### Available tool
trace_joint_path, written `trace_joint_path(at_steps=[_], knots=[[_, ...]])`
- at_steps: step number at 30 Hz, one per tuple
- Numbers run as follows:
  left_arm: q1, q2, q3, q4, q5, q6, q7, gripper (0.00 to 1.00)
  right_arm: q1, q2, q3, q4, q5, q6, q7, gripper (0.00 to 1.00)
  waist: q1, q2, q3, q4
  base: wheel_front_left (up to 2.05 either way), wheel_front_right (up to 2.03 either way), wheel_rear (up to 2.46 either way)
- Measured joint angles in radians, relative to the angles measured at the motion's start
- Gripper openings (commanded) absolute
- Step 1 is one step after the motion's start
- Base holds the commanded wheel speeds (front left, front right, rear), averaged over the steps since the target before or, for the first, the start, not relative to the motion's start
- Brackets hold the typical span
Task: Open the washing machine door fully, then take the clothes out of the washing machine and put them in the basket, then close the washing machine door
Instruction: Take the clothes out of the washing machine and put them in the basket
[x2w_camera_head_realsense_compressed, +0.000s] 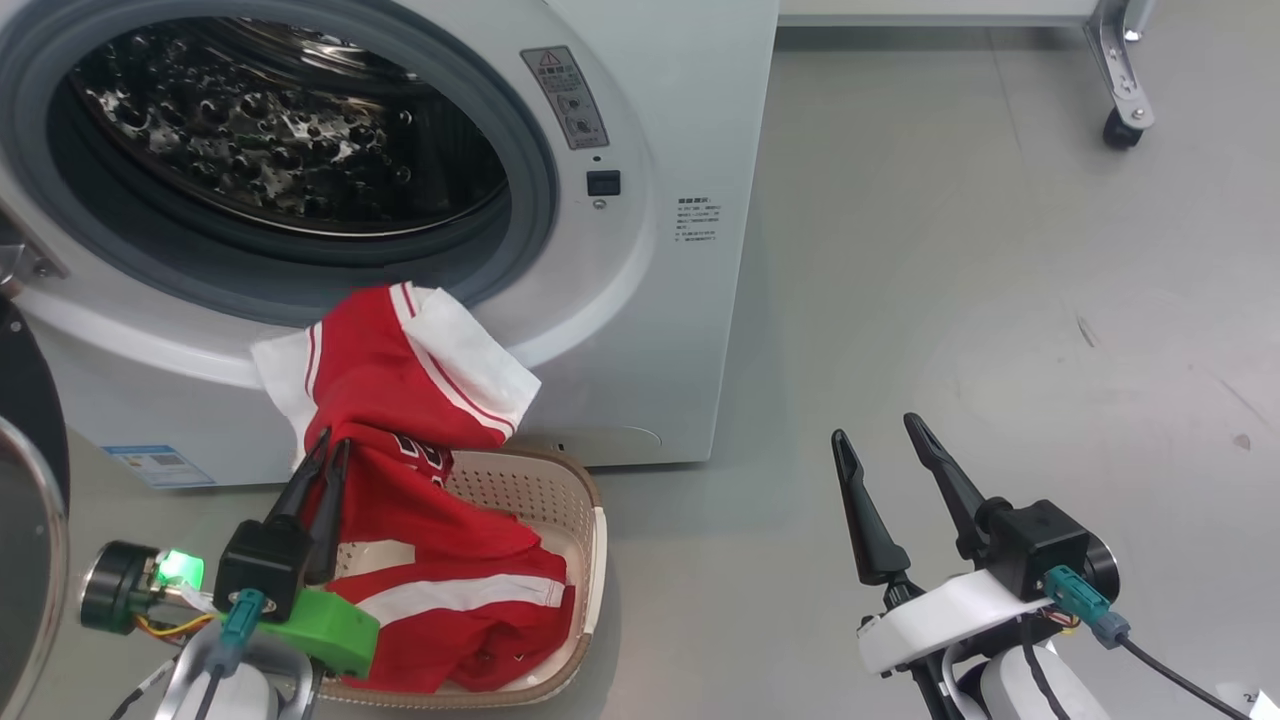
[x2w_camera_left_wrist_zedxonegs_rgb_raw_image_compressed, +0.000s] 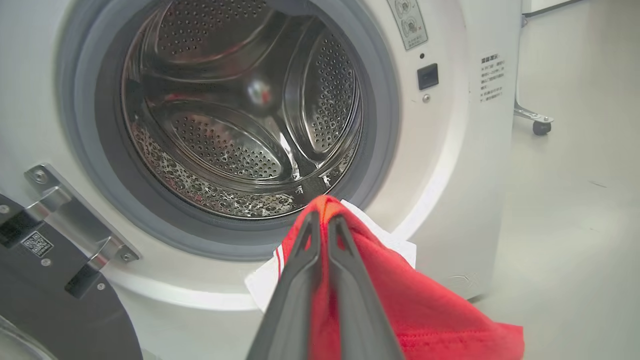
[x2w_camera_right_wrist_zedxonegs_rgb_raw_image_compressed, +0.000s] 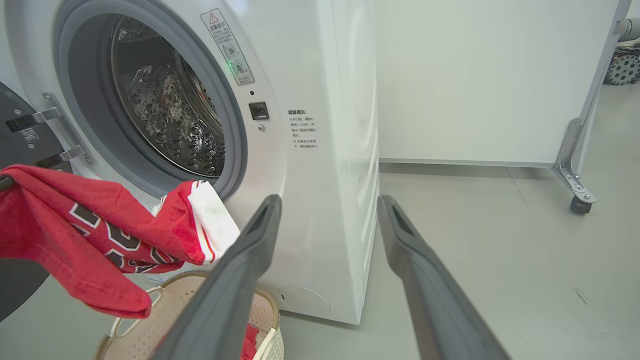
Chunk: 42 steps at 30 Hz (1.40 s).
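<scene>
The left hand (x2w_camera_head_realsense_compressed: 333, 447) pinches a fold of the clothes (x2w_camera_head_realsense_compressed: 420, 380): light, limp cloth, perhaps slippery, best held bunched. The right hand (x2w_camera_head_realsense_compressed: 877, 428) stands wide, empty

The floor (x2w_camera_head_realsense_compressed: 950, 300) before me is smooth and grey. 3 items stand directly on it.
1. The washing machine (x2w_camera_head_realsense_compressed: 660, 330), at the far left.
2. The basket (x2w_camera_head_realsense_compressed: 590, 510), just in front of the machine's base, nearer to me.
3. A white panel (x2w_camera_right_wrist_zedxonegs_rgb_raw_image_compressed: 475, 75) on a metal leg with 1 caster (x2w_camera_head_realsense_compressed: 1120, 130), at the far right, well apart from both.

A few dark scuffs (x2w_camera_head_realsense_compressed: 1085, 330) mark the bare right-hand area.
</scene>
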<state>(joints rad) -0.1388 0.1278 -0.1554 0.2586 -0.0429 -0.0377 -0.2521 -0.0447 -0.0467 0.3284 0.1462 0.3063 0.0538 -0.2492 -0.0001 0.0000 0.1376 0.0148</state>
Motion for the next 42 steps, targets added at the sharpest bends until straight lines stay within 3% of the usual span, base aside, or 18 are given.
trace_joint_path(at_steps=[19, 42], knots=[[-0.017, 0.020, 0.021, 0.204, -0.001, -0.003, 0.058, 0.00, -0.056, 0.000, 0.001, -0.028, -0.007, 0.007, 0.000, 1.00, 0.0000, 0.0000, 0.135, -0.094, 0.00, 0.00, 0.00], [-0.294, 0.064, 0.071, 0.398, -0.003, 0.015, 0.156, 0.00, -0.141, 0.000, -0.041, -0.093, -0.010, 0.006, -0.004, 1.00, 0.0000, 0.0000, 0.390, -0.222, 0.00, 0.00, 0.00]])
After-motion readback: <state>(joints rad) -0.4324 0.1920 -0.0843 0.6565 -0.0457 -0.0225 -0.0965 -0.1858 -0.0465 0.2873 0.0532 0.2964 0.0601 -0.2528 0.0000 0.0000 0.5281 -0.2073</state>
